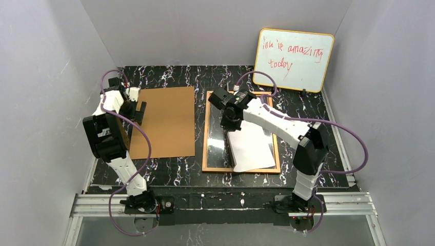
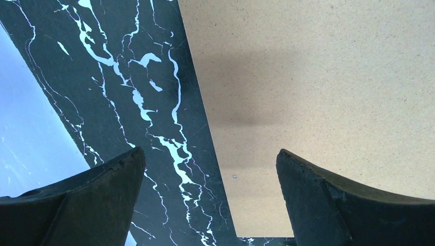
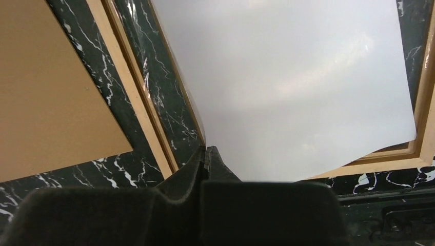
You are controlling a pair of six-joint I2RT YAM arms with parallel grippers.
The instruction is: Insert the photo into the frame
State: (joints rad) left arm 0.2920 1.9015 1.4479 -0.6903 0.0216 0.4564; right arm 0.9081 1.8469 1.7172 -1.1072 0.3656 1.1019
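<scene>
The frame (image 1: 206,134) lies flat right of the table's middle, a thin orange-brown wooden rectangle with dark marble showing through its glass. The photo (image 1: 251,148) shows only its plain white side. It rests slanted over the frame's right and near part, one corner reaching over the near rail. My right gripper (image 1: 229,128) is shut on the photo's far left edge. In the right wrist view the fingertips (image 3: 206,151) meet at the edge of the white sheet (image 3: 287,87), beside the frame's rail (image 3: 134,102). My left gripper (image 1: 137,110) is open, holding nothing.
A plain brown board (image 1: 164,123) lies flat to the left of the frame. The open left gripper (image 2: 210,164) hovers over this board's (image 2: 318,77) left edge. A yellow-edged whiteboard (image 1: 293,59) with red handwriting leans at the back right. White walls enclose the table.
</scene>
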